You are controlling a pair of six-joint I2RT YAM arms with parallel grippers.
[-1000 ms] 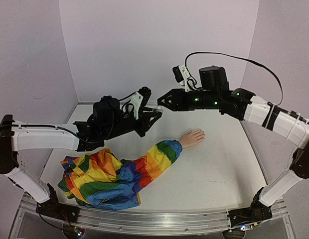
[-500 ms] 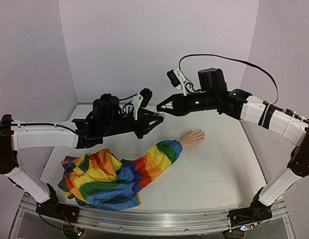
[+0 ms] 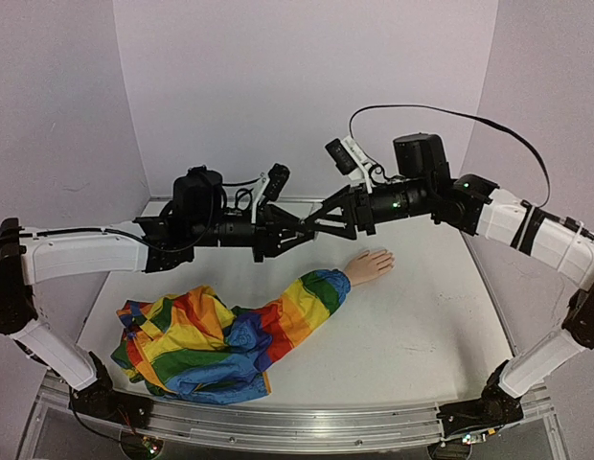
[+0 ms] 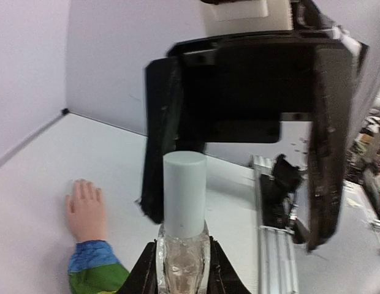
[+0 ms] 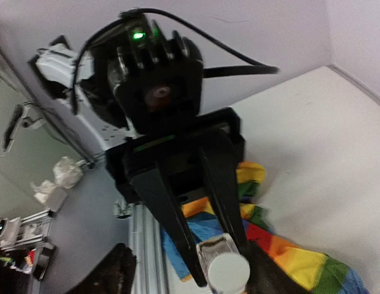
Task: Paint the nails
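Observation:
My left gripper is shut on a small clear bottle with a white cap, held above the table. My right gripper faces it, open, with its fingers on both sides of the cap; the cap sits close to one finger. The pale peach mannequin hand lies flat on the table below and to the right of both grippers, at the end of the rainbow sleeve. It also shows in the left wrist view. Its nails are too small to make out.
The rest of the rainbow garment is bunched at the front left. An aluminium rail runs along the near table edge. Purple walls close in the back and sides.
My right gripper has come down and slightly right, with its fingers around the bottle's cap. My left arm has levelled out and pushed the bottle towards it. The mannequin hand has not moved.

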